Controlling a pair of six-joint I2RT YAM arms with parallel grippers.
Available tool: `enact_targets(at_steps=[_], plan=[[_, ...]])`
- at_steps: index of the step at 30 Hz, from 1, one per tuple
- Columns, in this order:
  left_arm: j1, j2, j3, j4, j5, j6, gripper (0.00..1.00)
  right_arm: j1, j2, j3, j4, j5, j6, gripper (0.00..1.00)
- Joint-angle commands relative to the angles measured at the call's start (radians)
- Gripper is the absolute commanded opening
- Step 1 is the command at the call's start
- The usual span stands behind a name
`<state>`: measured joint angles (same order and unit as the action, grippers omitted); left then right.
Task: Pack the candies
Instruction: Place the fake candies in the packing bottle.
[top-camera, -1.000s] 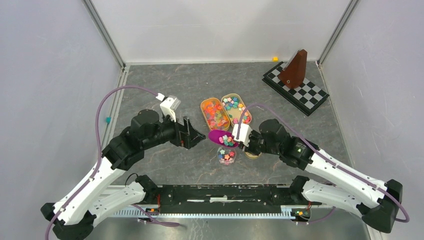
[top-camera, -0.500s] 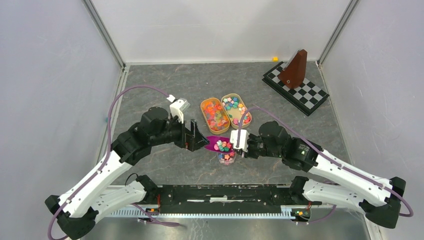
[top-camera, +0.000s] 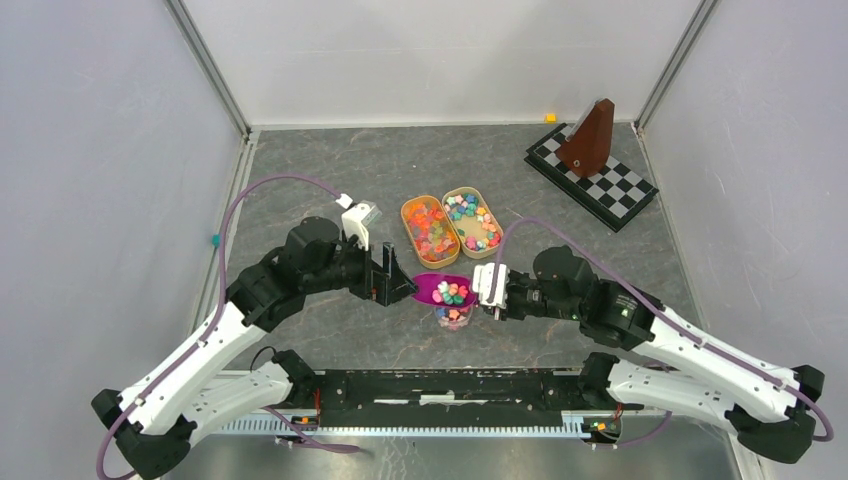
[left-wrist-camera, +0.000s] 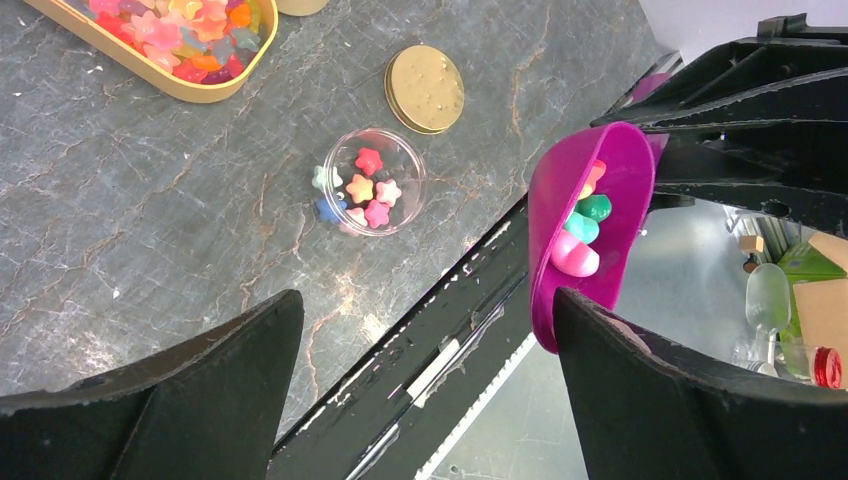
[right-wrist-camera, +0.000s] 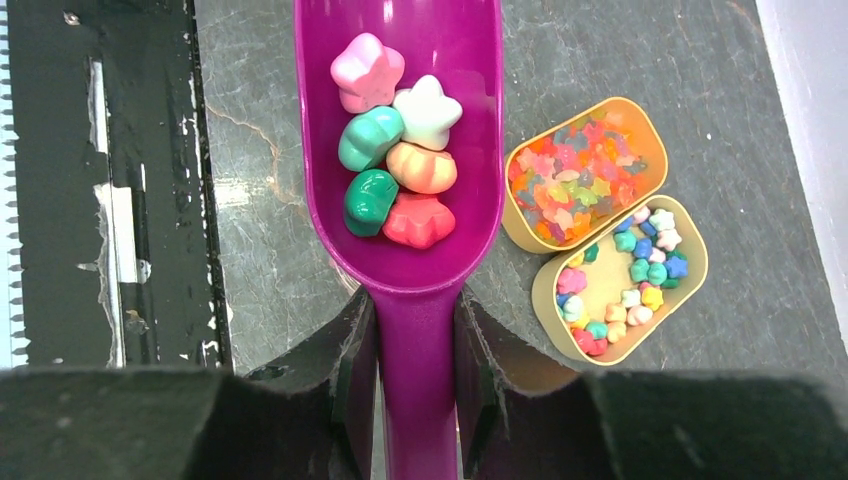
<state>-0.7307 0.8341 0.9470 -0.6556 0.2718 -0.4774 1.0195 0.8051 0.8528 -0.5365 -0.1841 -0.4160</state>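
A: Where are the candies (right-wrist-camera: 420, 168) held, and how are they pointed?

B: Six are carried in the purple scoop (right-wrist-camera: 445, 40). Its handle is clamped by the right gripper (right-wrist-camera: 412, 320). In the top view its long axis is laid left-right, with the mouth aimed at frame left over the clear jar (left-wrist-camera: 395, 150).

A: And the room around it?

B: It is hemmed in by the spread, empty left gripper (top-camera: 398, 280), by the candy trays (right-wrist-camera: 605, 290) above and by the black rail (top-camera: 400, 385) below.

- A clear jar (left-wrist-camera: 368, 182) on the bench (left-wrist-camera: 150, 230) holds star candies (left-wrist-camera: 361, 188).
- A gold lid (left-wrist-camera: 425, 88) lies near the jar.
- A loaded purple scoop (left-wrist-camera: 615, 165) hangs above the jar.
- The left pincer (left-wrist-camera: 428, 300) gapes wide.
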Motion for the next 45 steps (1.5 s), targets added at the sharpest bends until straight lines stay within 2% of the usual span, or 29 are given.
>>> enact_targets(at_steps=[1, 14, 20, 26, 38, 45], plan=[[0.000, -0.017, -0.010, 0.010, 0.003, 0.059, 1.00, 0.005, -0.048, 0.063, 0.054, -0.033, 0.000, 0.00], [0.001, -0.022, -0.023, 0.008, 0.001, 0.060, 1.00, 0.005, -0.122, 0.102, 0.107, -0.135, 0.044, 0.00], [0.001, -0.024, -0.026, 0.012, 0.012, 0.059, 1.00, 0.005, -0.122, 0.117, 0.090, -0.132, 0.056, 0.00], [0.001, -0.033, -0.015, 0.016, 0.004, 0.056, 1.00, 0.005, -0.093, 0.122, -0.003, -0.057, 0.031, 0.00], [0.000, -0.108, 0.010, -0.041, -0.156, 0.078, 1.00, 0.005, -0.022, 0.123, -0.214, 0.112, -0.013, 0.00], [0.000, -0.145, -0.022, -0.050, -0.198, 0.094, 1.00, 0.005, 0.033, 0.155, -0.321, 0.172, -0.020, 0.00]])
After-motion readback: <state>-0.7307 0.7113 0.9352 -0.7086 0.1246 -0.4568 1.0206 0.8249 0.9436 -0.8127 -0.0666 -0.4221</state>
